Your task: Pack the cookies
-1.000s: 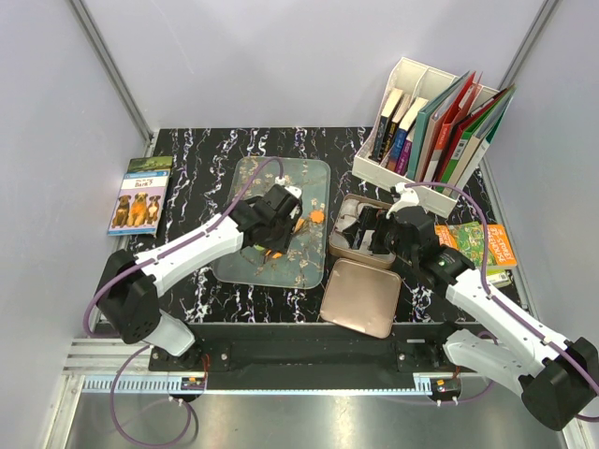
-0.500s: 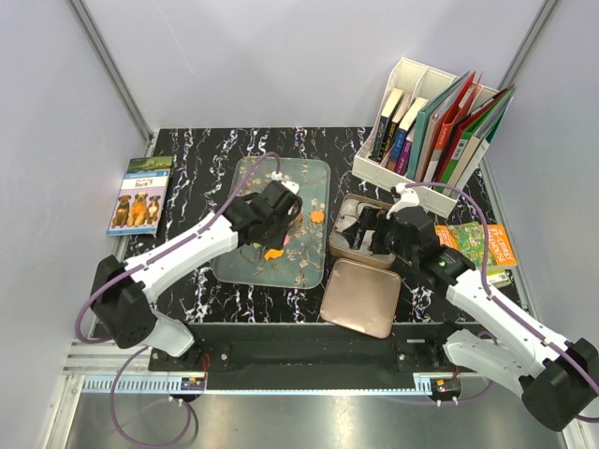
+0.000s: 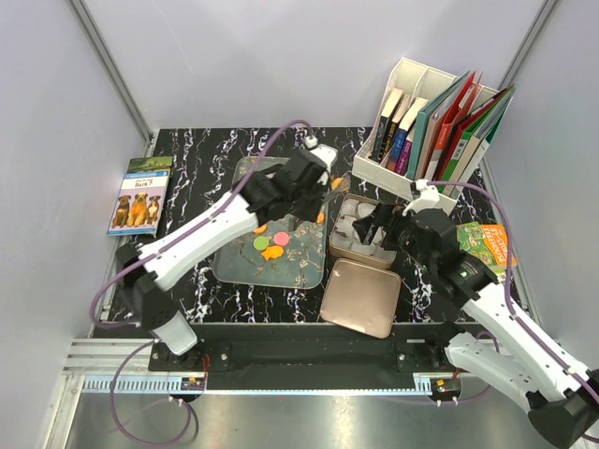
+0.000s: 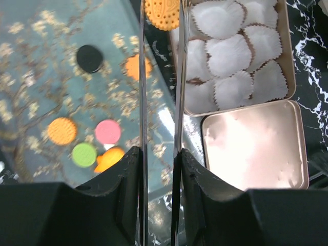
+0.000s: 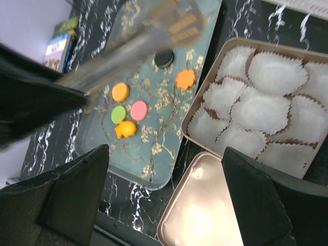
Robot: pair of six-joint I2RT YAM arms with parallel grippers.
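Where the table lies nearest the arm bases, the lid (image 3: pixel 360 297) sits flat just beside the near wall of the tin (image 4: pixel 288 56). The tin holds only white paper cups (image 4: pixel 225 51). Left of the tin, a glass tray (image 4: pixel 31 77) carries loose pieces. Toward its near end a green cookie (image 4: pixel 84 155), a pink cookie (image 4: pixel 107 131), a round orange cookie (image 4: pixel 62 130) and a lobed orange cookie (image 4: pixel 109 159) sit close together. Farther along, a flower-shaped orange cookie (image 5: pixel 185 79) and a black cookie (image 4: pixel 89 58) lie closer to the tin's left side.

The right gripper (image 5: pixel 164 151) hangs above the tin with its fingers spread wide, holding nothing. The left gripper (image 4: pixel 161 7) extends over the tray, its long thin fingers pinching a pale orange cookie (image 4: pixel 163 18) over the tin's left rim. Beyond the tin's far-right side stands a white rack of books (image 3: pixel 409 70).
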